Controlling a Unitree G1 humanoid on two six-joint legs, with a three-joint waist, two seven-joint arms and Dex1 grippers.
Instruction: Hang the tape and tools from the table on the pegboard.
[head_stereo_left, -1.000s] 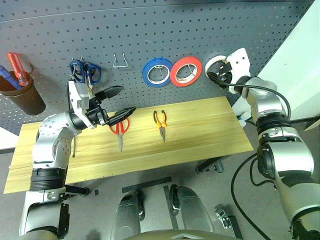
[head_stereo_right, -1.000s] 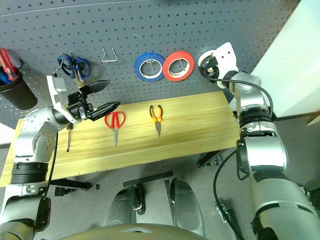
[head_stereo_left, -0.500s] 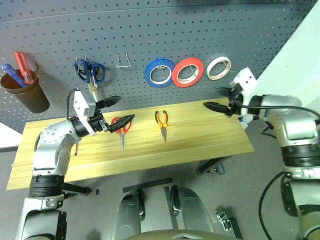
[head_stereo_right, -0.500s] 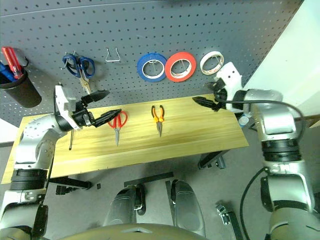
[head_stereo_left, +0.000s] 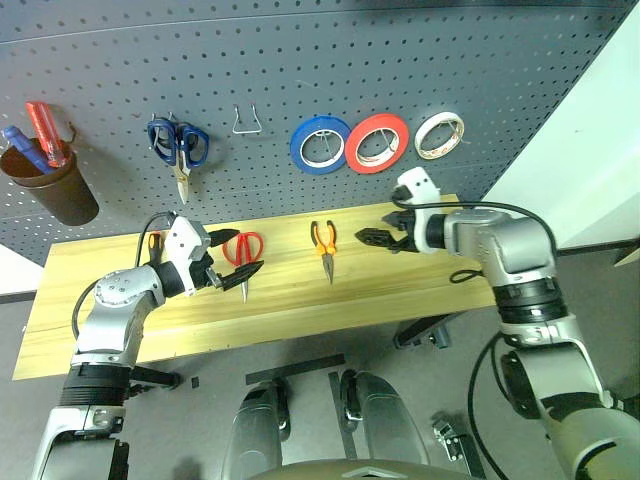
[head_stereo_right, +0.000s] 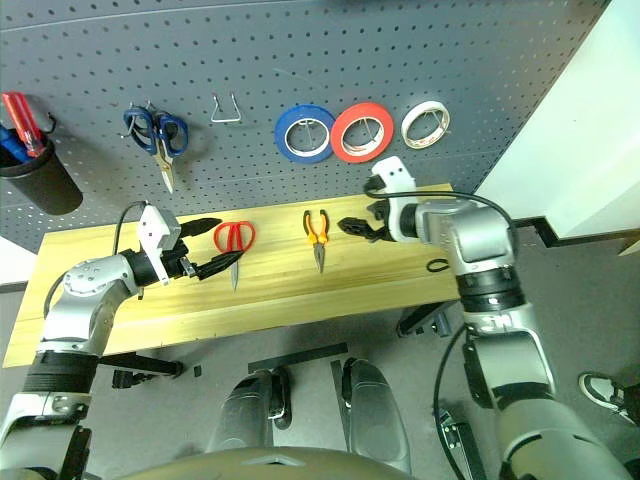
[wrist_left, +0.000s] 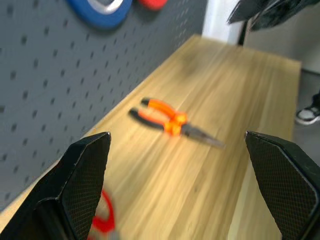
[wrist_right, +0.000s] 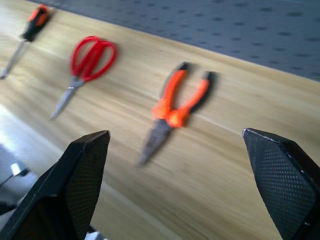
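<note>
Pegboard (head_stereo_left: 300, 60) already carries the tape (head_stereo_left: 439, 135), while scissors (head_stereo_left: 240, 252), pliers (head_stereo_left: 322, 242) and screwdriver (wrist_right: 27, 30) remain on the table (head_stereo_left: 400, 290); both grippers (head_stereo_left: 235, 268) (head_stereo_left: 372, 230) gape empty.

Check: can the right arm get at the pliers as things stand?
Probably yes. The right gripper is open, just beside the pliers, which lie alone on the table with bare wood around them and nothing between.

Found no readable text, label, brand, number or sign anywhere: none on the pegboard (head_stereo_left: 300, 60), none on the table (head_stereo_left: 400, 270), none on the tape (head_stereo_left: 439, 135).
</note>
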